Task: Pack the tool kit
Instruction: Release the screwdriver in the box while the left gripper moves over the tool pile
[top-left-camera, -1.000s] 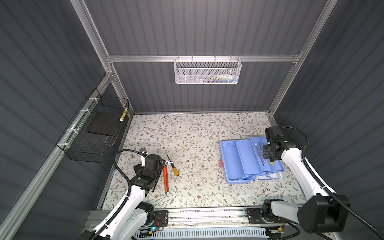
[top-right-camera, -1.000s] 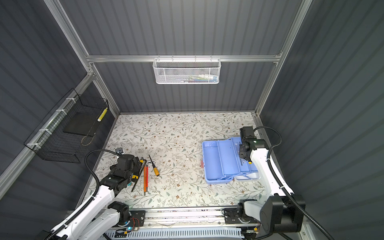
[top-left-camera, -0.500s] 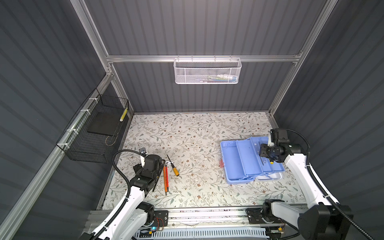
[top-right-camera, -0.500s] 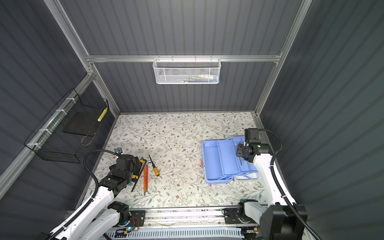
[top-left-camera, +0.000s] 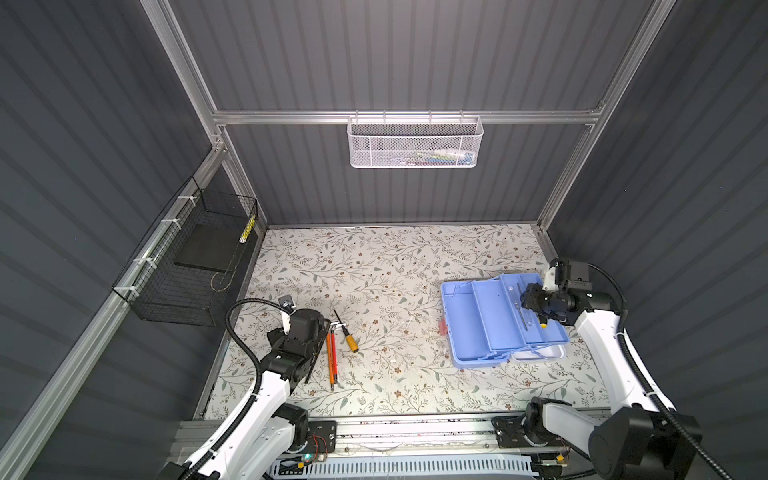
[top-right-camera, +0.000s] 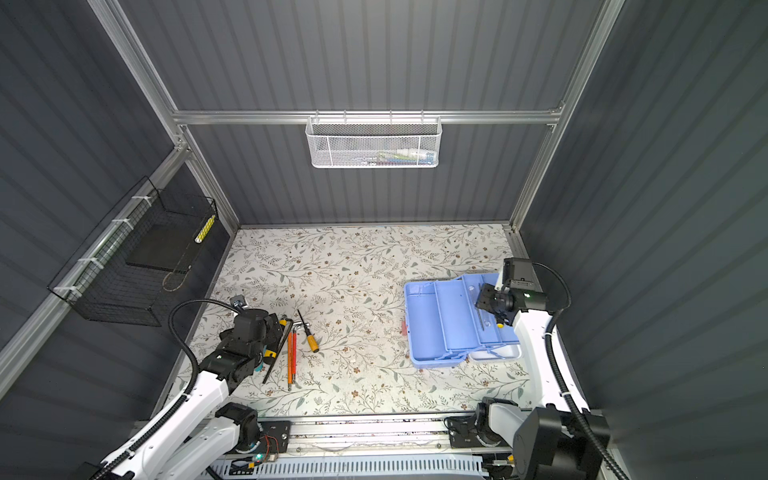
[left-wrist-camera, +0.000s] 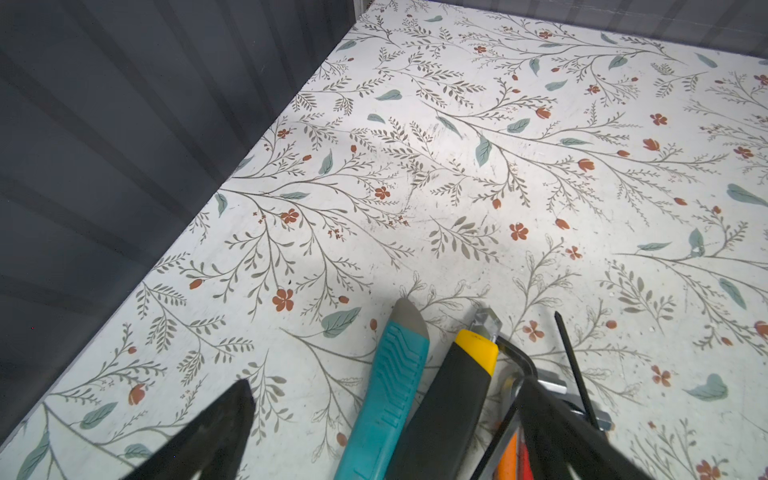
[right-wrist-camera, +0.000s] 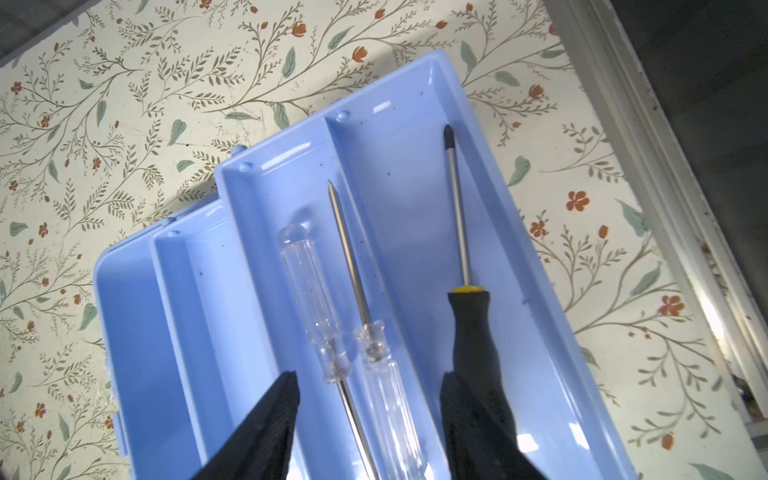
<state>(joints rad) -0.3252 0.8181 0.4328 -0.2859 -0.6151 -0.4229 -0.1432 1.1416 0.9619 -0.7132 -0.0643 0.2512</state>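
The light blue tool box (top-left-camera: 490, 328) sits open on the right side of the flowered surface (top-left-camera: 374, 266), its trays stepped out and a white lid (top-left-camera: 544, 354) peeking from under its near right corner. The right end effector (right-wrist-camera: 370, 378) hovers over the top tray (right-wrist-camera: 415, 216) with its fingers apart, gripping nothing. Below it in that tray lie two clear-handled screwdrivers (right-wrist-camera: 309, 286) side by side and, to one side of them, a black-handled screwdriver (right-wrist-camera: 469, 328). On the left side of the surface the left end effector (left-wrist-camera: 386, 386) is spread wide open just above a cluster of loose tools. A teal-handled tool (left-wrist-camera: 395, 374) and a black and yellow tool (left-wrist-camera: 453, 407) lie side by side between its fingers. Just beside them in a top view are two slim orange tools (top-left-camera: 331, 361) and an orange-handled screwdriver (top-left-camera: 351, 341), well apart from the box
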